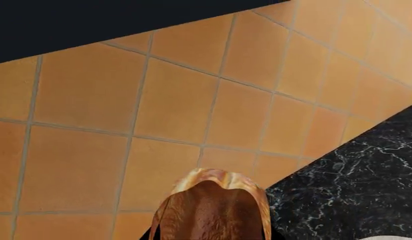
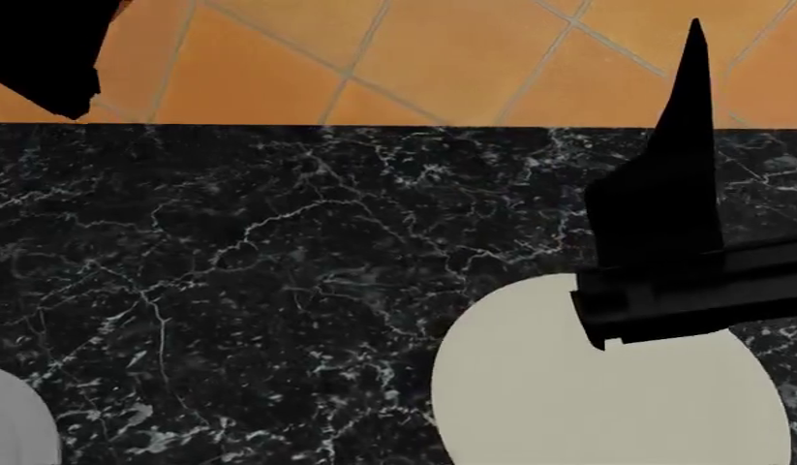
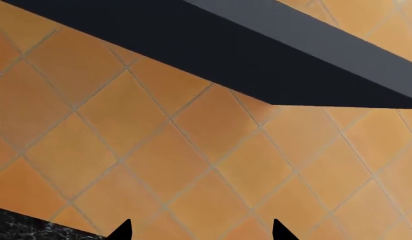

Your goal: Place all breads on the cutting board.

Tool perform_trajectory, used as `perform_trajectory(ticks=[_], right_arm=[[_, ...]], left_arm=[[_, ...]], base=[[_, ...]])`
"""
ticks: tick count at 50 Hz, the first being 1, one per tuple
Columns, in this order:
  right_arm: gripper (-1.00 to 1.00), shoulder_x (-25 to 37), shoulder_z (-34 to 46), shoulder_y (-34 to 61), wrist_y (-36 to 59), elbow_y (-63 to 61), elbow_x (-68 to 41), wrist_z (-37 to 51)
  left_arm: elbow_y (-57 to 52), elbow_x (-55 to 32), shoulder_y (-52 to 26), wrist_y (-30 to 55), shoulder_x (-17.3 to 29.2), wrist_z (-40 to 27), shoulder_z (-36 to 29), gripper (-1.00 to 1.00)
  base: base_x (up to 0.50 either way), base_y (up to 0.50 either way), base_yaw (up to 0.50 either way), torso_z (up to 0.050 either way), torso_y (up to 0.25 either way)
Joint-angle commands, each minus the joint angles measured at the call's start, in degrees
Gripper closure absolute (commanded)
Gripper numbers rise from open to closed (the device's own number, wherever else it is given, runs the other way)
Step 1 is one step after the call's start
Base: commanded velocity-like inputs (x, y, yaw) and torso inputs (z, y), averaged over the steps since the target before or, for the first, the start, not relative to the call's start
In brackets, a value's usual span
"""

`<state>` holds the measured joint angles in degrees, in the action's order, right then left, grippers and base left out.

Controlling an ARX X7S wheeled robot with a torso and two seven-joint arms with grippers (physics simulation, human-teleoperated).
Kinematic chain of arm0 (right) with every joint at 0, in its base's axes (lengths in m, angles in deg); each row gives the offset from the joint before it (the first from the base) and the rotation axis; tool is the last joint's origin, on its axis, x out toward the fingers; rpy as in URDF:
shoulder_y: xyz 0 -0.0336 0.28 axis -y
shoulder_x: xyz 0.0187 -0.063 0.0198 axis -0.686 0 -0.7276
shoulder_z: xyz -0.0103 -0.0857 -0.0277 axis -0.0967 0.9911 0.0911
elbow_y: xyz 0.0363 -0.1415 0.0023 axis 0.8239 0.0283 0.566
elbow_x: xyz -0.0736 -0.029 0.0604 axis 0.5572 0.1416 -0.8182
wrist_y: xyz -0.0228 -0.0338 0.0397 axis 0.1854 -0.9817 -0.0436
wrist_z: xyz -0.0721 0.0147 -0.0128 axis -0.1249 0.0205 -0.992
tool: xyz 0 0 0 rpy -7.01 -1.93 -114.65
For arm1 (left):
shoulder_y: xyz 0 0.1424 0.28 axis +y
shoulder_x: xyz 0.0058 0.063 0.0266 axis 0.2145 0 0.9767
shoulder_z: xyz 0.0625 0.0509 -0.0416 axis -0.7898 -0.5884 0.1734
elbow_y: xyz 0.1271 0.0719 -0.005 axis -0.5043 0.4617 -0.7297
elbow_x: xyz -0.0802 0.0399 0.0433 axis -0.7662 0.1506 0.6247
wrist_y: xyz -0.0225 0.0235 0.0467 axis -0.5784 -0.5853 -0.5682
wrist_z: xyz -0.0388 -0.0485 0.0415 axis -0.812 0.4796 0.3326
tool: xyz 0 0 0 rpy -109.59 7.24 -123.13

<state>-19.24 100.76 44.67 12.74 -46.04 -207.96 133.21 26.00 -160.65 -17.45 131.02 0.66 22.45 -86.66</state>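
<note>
In the left wrist view, a golden-brown crusty bread roll (image 1: 213, 207) sits between the jaws of my left gripper (image 1: 213, 237). The gripper is shut on it and holds it up in front of the orange tiled wall behind the black marble counter (image 1: 359, 185). Only dark slivers of the jaws show beside the roll. My right gripper (image 3: 200, 231) is open and empty, with its fingertips (image 3: 122, 231) wide apart. In the head view its black fingers (image 2: 683, 184) hang above a round white plate (image 2: 592, 397). The other bread and the cutting board are out of view.
The black marble counter (image 2: 269, 252) fills the head view, with its far edge against the orange tiled wall (image 2: 412, 58). A second white plate (image 2: 11, 426) shows at the lower left. A black part of my left arm (image 2: 37, 44) is at the upper left.
</note>
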Motion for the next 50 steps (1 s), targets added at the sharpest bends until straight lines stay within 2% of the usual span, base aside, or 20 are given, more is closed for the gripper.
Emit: perform_trajectory(ticks=[1,33,50], right_arm=[[-1.00,-0.5,-1.9,0.8,-0.3,0.8,0.3,-1.6],[-1.00,-3.9,3.1,8.5,2.1,4.0,-1.5,-0.1],[-1.00,-2.7,2.4,7.1,1.5,3.0,-0.4,-1.1]], left_arm=[[2.1,-0.1,-3.4,0.5,0.1,-0.4,1.5,1.00],[0.7,-3.5,-4.6,1.0,4.1,-2.9,2.6,1.00],[1.5,-1.6,-3.4,0.9,2.5,-2.8,0.5,1.00]], base=[[0.00,0.50,0.00,0.000,0.000],[0.00,0.50,0.00,0.000,0.000],[0.03,0.50,0.00,0.000,0.001]])
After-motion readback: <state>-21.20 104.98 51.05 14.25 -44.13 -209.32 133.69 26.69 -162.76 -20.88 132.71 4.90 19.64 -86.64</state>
